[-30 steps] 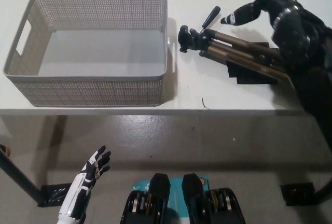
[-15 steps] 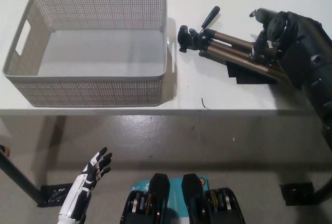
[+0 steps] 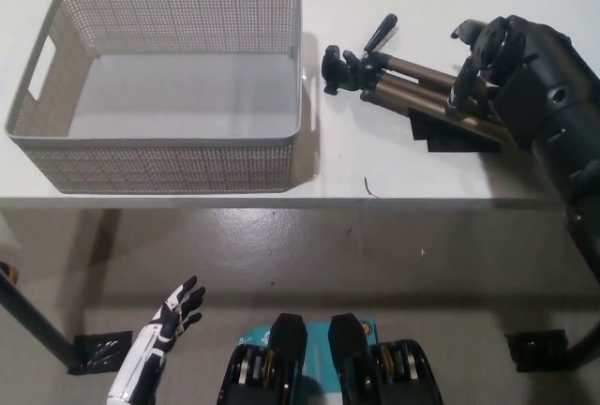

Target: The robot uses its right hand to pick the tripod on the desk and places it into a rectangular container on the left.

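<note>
We see 1 folded black-and-bronze tripod [image 3: 403, 86] lying flat on the white desk [image 3: 375, 157], just right of 1 grey perforated rectangular plastic basket [image 3: 169, 157], which holds nothing. Our black right hand [image 3: 487, 63] hovers over the tripod's legs, open and not gripping them. Our white left hand [image 3: 173, 316] hangs below the desk edge, fingers spread, holding nothing.

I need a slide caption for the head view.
Right robot hand over tripod legs beside empty basket.

Likely a lab: plain white desk [image 3: 394, 171] over bare grey concrete floor [image 3: 309, 255].
</note>
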You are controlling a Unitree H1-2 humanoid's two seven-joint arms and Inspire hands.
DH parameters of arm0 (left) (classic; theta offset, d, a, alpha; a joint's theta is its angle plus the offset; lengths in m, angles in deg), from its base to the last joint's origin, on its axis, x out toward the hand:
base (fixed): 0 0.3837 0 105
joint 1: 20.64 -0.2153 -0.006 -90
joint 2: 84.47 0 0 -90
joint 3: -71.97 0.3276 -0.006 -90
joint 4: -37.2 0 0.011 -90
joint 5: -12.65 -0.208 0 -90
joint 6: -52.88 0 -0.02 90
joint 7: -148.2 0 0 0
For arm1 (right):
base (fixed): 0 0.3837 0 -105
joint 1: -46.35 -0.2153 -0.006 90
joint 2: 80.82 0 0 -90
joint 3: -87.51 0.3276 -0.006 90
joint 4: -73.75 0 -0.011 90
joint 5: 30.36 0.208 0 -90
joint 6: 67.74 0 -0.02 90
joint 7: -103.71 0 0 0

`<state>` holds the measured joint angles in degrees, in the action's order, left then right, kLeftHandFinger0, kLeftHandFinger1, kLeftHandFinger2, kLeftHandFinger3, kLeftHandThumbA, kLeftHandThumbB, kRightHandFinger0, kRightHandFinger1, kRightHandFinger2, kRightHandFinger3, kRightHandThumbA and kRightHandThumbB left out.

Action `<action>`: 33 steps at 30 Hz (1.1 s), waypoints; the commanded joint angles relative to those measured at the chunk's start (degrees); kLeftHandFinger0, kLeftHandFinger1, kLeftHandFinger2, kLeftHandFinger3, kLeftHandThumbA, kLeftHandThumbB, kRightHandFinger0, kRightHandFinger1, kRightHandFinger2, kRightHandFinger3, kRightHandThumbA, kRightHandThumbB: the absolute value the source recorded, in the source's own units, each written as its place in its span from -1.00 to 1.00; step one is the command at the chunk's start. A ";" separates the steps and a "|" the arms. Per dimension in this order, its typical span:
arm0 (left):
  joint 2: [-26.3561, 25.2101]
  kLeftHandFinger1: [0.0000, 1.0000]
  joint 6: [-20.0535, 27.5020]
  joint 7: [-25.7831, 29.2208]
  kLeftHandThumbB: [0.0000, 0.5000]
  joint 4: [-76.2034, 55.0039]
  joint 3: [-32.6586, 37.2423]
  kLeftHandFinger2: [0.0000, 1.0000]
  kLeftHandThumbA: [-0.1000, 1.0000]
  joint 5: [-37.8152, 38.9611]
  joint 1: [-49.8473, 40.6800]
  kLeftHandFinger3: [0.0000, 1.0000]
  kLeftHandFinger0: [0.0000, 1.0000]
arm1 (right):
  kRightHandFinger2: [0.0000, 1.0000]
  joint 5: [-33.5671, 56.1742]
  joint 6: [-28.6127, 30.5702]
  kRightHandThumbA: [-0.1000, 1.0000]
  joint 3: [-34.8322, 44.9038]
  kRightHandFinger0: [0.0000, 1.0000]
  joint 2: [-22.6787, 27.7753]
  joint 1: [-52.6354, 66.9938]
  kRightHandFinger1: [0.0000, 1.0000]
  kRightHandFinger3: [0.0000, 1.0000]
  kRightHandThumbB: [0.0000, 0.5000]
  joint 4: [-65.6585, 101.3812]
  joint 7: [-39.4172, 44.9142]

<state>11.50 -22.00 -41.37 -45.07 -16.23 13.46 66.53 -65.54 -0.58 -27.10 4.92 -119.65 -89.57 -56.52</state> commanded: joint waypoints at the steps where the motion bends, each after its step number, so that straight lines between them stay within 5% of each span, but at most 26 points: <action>1: -1.27 1.00 -0.54 0.13 -0.04 -2.20 0.24 1.00 1.00 -1.89 0.64 1.00 1.00 | 1.00 0.17 1.87 1.00 -1.42 1.00 0.61 -7.26 1.00 1.00 1.00 1.34 2.94; 11: -0.91 1.00 0.48 0.98 -0.14 -1.12 0.29 1.00 0.83 -4.06 0.62 1.00 1.00 | 1.00 3.49 0.15 1.00 0.75 1.00 1.57 -12.08 1.00 1.00 1.00 2.95 4.90; 24: -0.66 1.00 0.80 0.80 -0.19 -1.68 0.23 1.00 0.84 -4.48 -1.57 1.00 1.00 | 1.00 1.52 1.76 1.00 -3.77 1.00 -0.40 -6.25 1.00 1.00 1.00 -2.55 1.30; 29: -0.91 1.00 -0.26 0.64 -0.16 -2.06 0.11 1.00 0.85 -4.71 -0.96 1.00 1.00 | 1.00 4.39 6.74 1.00 -2.46 1.00 -0.48 -3.86 1.00 1.00 0.85 -5.28 3.90; 30: -0.93 1.00 0.41 0.61 -0.19 -1.43 0.04 1.00 0.82 -4.52 -0.32 1.00 1.00 | 1.00 3.37 4.64 1.00 -3.09 1.00 -1.00 -3.29 1.00 1.00 0.99 -5.32 0.87; 33: -0.81 1.00 0.28 0.42 -0.20 -1.01 0.26 1.00 0.78 -4.55 0.13 1.00 1.00 | 1.00 4.40 6.17 1.00 -2.53 1.00 -0.98 -2.05 1.00 1.00 0.97 -5.43 2.85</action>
<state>11.28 -22.33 -41.25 -45.21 -16.04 9.01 65.57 -62.53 2.35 -30.25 3.99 -119.94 -95.07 -53.01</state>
